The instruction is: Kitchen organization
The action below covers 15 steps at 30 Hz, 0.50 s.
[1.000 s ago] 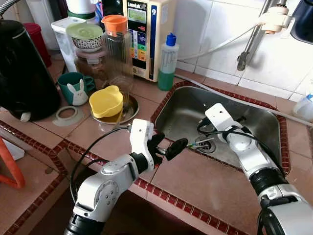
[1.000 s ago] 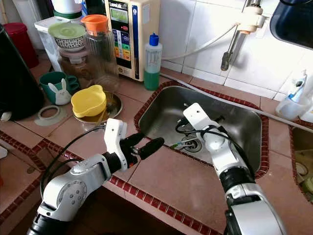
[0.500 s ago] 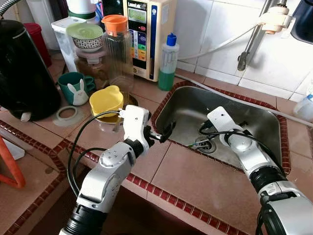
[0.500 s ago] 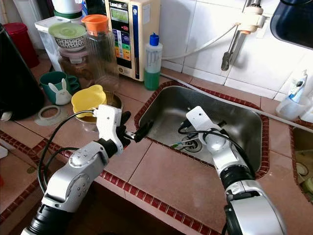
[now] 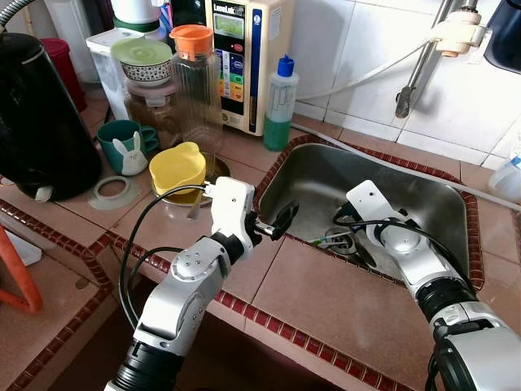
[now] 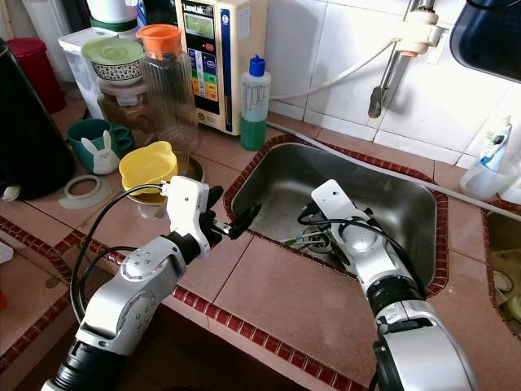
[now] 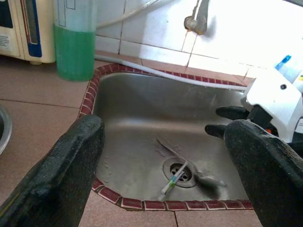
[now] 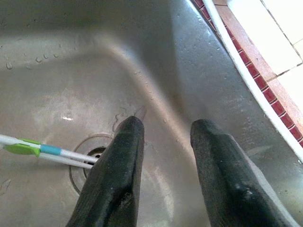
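Right hand: down inside the sink, fingers apart, clamped on nothing; tips just beside the drain.
Left hand: held over the sink's near-left rim, fingers spread wide, empty.
Toothbrush: white with green and blue grip, lying flat on the sink floor across the drain; handle runs away from the right hand's fingers, not between them.
Sink: stainless, wet, set into the tiled counter.
Step in hand: judged as putting a spoon into the sink, just let go.
Advice: turn the right wrist to straddle the handle crosswise; lower until tips graze the steel; close on the grip section, clear of the drain slots; expect slipping on wet metal.
Surroundings: green soap bottle, yellow lidded bowl well apart on the counter.
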Tool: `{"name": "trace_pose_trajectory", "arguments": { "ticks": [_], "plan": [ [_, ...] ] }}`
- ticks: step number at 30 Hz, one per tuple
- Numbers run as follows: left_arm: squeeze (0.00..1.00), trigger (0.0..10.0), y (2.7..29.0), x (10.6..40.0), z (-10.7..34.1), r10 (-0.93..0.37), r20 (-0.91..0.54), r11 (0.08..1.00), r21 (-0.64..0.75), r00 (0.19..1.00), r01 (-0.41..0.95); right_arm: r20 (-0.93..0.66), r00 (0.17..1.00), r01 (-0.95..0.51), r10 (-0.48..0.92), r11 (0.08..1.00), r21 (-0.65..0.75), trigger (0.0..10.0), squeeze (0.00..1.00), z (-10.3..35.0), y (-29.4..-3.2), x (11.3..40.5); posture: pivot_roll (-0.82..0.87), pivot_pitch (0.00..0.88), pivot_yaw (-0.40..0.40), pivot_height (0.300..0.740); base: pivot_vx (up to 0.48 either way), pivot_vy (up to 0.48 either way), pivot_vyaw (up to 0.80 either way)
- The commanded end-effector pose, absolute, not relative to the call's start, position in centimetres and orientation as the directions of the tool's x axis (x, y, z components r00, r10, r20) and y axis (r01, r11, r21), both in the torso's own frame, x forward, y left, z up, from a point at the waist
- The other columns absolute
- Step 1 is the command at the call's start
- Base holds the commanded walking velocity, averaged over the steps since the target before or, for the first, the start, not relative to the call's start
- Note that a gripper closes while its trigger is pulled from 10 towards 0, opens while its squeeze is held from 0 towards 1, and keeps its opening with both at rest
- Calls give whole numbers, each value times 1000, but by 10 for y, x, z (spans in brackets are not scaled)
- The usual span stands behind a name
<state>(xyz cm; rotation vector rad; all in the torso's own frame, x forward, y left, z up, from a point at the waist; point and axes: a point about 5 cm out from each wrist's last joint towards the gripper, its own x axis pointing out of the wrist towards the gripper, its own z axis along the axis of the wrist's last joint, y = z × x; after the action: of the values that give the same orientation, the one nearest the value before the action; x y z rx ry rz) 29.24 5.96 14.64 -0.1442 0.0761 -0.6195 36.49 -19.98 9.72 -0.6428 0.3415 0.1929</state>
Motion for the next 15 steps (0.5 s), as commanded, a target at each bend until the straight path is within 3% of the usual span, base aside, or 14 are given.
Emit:
{"name": "trace_pose_trajectory", "arguments": {
  "ticks": [1, 4, 11, 15],
  "plan": [
    [1000, 10000, 59, 292, 146, -587, -24, 803, -141, 809, 579, -372, 925, -277, 74, 803, -528, 10000, 1000, 96, -201, 364, 128, 0, -17, 740, 0, 0, 0],
    [1000, 10000, 62, 294, 149, -562, -10, 825, -85, 827, 559, -327, 942, -246, 77, 821, -515, 10000, 1000, 102, -199, 365, 129, 0, -18, 740, 0, 0, 0],
    [1000, 10000, 89, 311, 162, -368, 74, 927, 102, 927, 360, -208, 963, -248, 171, 866, -435, 10000, 1000, 120, -185, 361, 122, 0, -13, 740, 0, 0, 0],
    [976, 10000, 110, 318, 161, -249, 65, 965, 108, 966, 241, -178, 951, -303, 253, 877, -374, 10000, 1000, 129, -175, 348, 124, 1, -13, 740, 0, 0, 0]
  ]
}}
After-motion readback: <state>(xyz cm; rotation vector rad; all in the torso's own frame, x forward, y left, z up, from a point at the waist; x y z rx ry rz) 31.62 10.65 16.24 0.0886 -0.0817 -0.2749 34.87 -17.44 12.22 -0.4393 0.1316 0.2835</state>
